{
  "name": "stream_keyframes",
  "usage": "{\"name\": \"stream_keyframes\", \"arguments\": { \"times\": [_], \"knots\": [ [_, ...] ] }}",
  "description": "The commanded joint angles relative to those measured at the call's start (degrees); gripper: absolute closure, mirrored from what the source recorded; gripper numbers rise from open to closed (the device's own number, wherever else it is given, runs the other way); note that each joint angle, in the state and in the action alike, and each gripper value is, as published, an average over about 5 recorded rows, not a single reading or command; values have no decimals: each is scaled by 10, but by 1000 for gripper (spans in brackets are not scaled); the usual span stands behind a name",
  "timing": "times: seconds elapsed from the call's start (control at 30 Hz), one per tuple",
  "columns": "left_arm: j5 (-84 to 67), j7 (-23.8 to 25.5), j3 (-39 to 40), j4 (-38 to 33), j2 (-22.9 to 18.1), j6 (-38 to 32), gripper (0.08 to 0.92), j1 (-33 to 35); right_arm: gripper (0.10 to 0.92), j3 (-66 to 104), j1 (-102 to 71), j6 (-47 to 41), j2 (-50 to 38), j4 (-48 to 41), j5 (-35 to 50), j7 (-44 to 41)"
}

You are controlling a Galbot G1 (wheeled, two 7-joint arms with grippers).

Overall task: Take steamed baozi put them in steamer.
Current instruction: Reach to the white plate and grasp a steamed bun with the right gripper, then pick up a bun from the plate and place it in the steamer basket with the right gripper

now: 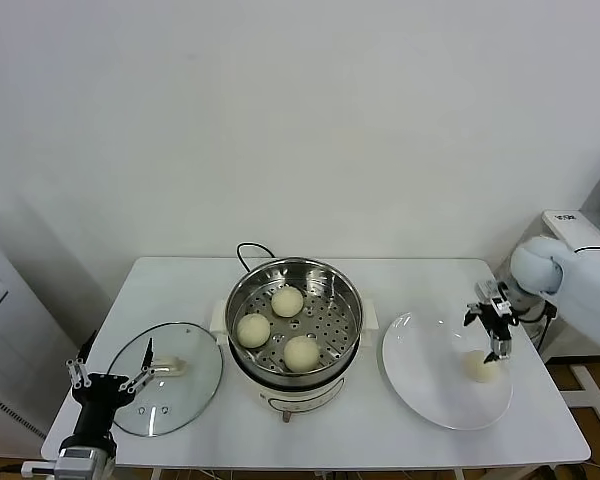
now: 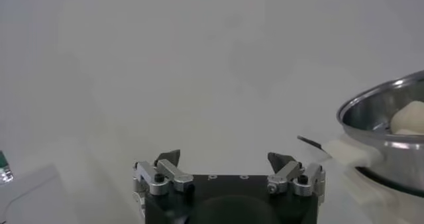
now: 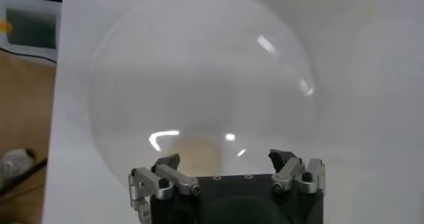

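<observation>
Glass lid (image 1: 167, 378) and white plate (image 1: 420, 385) flat on white table (image 1: 380, 440), well apart.

Fourth bun (image 1: 478, 367): partly hidden behind the right claw (image 1: 496, 338) in the head view; only a blurred pale patch near the claw in the right wrist view.
Steamer (image 2: 391, 132): cut off by the edge in the left wrist view, showing part of the rim and one bun (image 2: 409, 118).
Cord (image 1: 252, 250): only a loop shows behind the pot.
Plate (image 3: 132, 79): its near part is hidden by the claw body in the right wrist view.
Left arm: cut off at the bottom edge of the head view.
</observation>
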Motion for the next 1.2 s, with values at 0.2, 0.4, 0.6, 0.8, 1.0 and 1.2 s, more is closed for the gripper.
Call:
{"name": "stream_keyframes", "arguments": {
  "times": [0.2, 0.4, 0.6, 0.8, 1.0, 1.2],
  "knots": [
    [-1, 1, -6, -2, 1, -2, 177, 7, 203, 70, -99, -8, -4, -20, -43, 15],
    [-2, 2, -7, 1, 3, -4, 177, 8, 203, 93, -115, -5, 8, -32, -56, 27],
    [-2, 2, -6, 1, 3, -4, 177, 7, 270, 94, -115, -6, 9, -27, -70, 28],
    [-2, 2, -7, -1, 2, -5, 177, 7, 442, 72, -84, -7, 5, -14, -61, 27],
    [-5, 1, -9, -2, 3, -5, 177, 7, 585, -59, 99, -23, 14, 12, 65, 15],
    [-4, 2, -9, 1, -6, -10, 177, 7, 601, -208, 335, -50, 112, 1, 261, 7]
  ]
}}
